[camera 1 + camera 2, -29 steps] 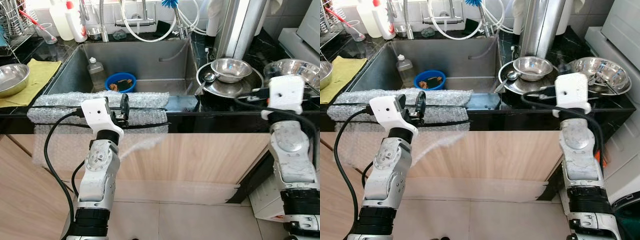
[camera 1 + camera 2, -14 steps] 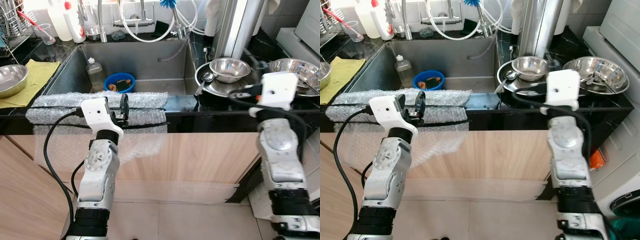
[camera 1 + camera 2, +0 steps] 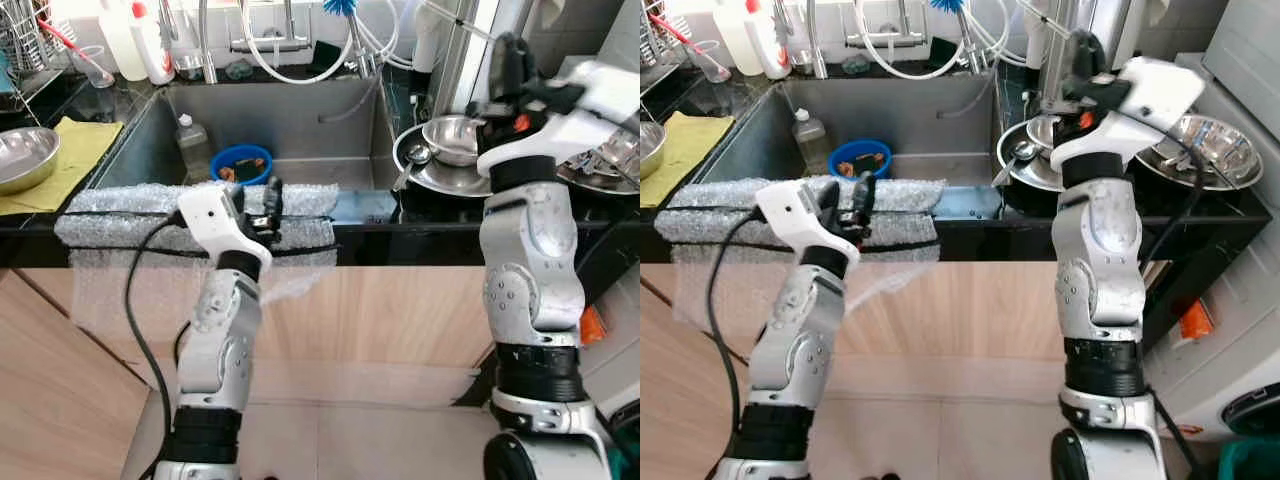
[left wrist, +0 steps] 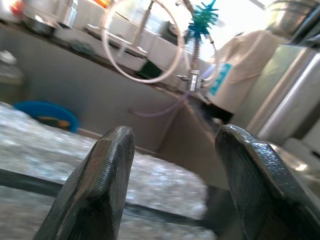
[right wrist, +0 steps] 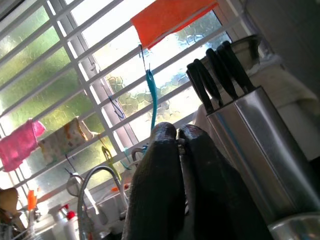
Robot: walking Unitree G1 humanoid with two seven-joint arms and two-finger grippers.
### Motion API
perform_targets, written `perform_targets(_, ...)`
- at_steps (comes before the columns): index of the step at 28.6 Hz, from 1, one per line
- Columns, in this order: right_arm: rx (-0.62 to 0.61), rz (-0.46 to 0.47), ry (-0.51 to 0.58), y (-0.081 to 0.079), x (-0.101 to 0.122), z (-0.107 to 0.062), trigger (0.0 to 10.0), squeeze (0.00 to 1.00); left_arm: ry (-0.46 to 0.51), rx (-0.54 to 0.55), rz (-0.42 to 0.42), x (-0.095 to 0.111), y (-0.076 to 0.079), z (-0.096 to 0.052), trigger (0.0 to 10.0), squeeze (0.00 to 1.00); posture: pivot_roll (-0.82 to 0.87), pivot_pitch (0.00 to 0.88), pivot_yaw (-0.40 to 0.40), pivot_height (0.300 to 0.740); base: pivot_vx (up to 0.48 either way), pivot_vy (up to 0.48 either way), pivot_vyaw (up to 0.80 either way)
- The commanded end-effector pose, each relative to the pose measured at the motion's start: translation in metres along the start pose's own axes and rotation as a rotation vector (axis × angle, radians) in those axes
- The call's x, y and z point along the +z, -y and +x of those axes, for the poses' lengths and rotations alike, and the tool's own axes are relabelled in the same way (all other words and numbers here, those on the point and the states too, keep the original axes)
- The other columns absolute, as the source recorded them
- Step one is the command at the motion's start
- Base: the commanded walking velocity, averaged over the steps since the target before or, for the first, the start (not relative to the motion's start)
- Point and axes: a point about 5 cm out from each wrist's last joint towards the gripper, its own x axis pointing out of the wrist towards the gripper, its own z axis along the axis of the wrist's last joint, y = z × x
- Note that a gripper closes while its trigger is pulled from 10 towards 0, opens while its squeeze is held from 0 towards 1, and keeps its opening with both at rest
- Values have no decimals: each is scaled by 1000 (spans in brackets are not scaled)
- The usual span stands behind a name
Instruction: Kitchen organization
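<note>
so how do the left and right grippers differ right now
The left gripper has its fingers spread apart with nothing between them, hovering low over the bubble wrap on the sink edge. The right gripper has its fingers pressed together, raised and tilted up toward the window. Both have black fingers, but only the right holds something, a thin metal utensil.

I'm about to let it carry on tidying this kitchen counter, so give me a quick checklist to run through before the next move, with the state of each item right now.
1. Right gripper empty: not ok; its jaws are closed on a thin metal utensil in the right wrist view.
2. Left gripper ready to grasp: ok; jaws apart, nothing held, above the bubble wrap on the sink's front edge.
3. Right gripper at a target: not ok; it is raised, pointing up near the tall steel cylinder.
4. Small steel bowl reachable: ok; it sits upright on the steel plate, just behind the right arm.
5. Spoon stable: cannot tell; it leans on the plate's rim.
</note>
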Motion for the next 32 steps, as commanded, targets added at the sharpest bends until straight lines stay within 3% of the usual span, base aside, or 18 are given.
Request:
perform_targets(1,8,60,13,-4,4,3,10000,0,31,-17,-30,10,4,2,10000,0,-18,100,58,740,0,0,0)
perform_targets(5,-64,507,-31,0,-10,-4,10000,0,49,17,-204,12,8,7,10000,0,-19,96,57,740,0,0,0)
perform_targets(6,-64,507,-31,0,-10,-4,10000,0,49,17,-204,12,8,7,10000,0,-19,96,57,740,0,0,0)
perform_targets(7,-80,592,-32,1,-13,-7,10000,0,52,20,-233,13,9,9,10000,0,-17,94,57,740,0,0,0)
perform_targets(8,-80,592,-32,1,-13,-7,10000,0,52,20,-233,13,9,9,10000,0,-17,94,57,740,0,0,0)
perform_targets(9,-123,724,-47,6,-23,-14,10000,0,61,17,-310,16,13,12,10000,0,-22,87,57,740,0,0,0)
perform_targets(11,-135,750,-58,8,-27,-18,10000,0,66,12,-344,18,15,14,10000,0,-22,87,57,740,0,0,0)
perform_targets(15,-169,925,-59,10,-35,-26,10000,0,71,7,-463,20,21,18,10000,0,-20,80,57,740,0,0,0)
perform_targets(19,-142,982,-103,7,-42,-32,10000,0,67,-23,-521,21,29,21,10000,0,-18,82,56,740,0,0,0)
perform_targets(28,-83,1013,-166,-2,-47,-38,10000,0,54,-46,-539,21,32,22,10000,0,-21,94,57,740,0,0,0)
perform_targets(32,9,1042,-239,-14,-53,-51,10000,0,76,-86,-566,29,33,32,10000,0,-19,107,59,740,0,0,0)
